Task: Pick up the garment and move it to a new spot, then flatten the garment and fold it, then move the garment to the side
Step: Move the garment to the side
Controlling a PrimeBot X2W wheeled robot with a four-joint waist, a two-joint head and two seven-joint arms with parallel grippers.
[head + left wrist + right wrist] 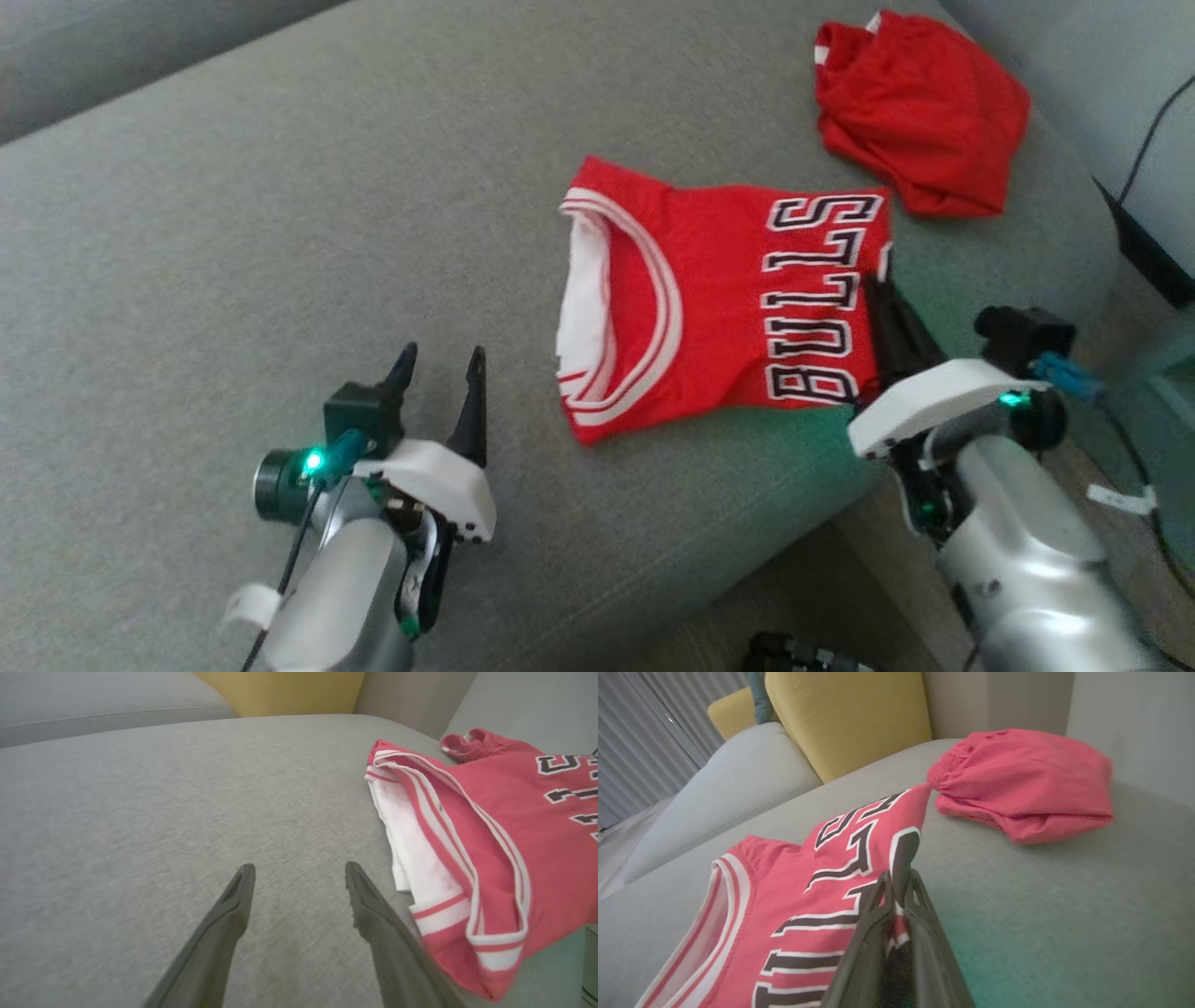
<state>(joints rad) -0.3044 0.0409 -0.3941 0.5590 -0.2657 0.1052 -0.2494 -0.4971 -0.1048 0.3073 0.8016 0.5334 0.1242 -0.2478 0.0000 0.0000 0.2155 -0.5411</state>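
The garment (728, 299) is a red jersey with black-and-white lettering and white-striped trim, lying folded on the grey sofa seat (233, 243). My right gripper (878, 280) sits at the jersey's right edge, beside the lettering. In the right wrist view the right gripper (899, 877) is shut, with the jersey (808, 896) edge pinched between its fingertips. My left gripper (441, 359) is open over bare cushion to the left of the jersey. In the left wrist view the left gripper (300, 870) has nothing between its fingers, and the jersey (514, 835) collar lies just to its right.
A second red garment (920, 112) lies bunched at the seat's far right corner, close behind the jersey (1022, 784). The seat's front edge drops to the floor at lower right. A yellow cushion (850, 718) stands behind. A dark box and cable (1148, 252) are at the right.
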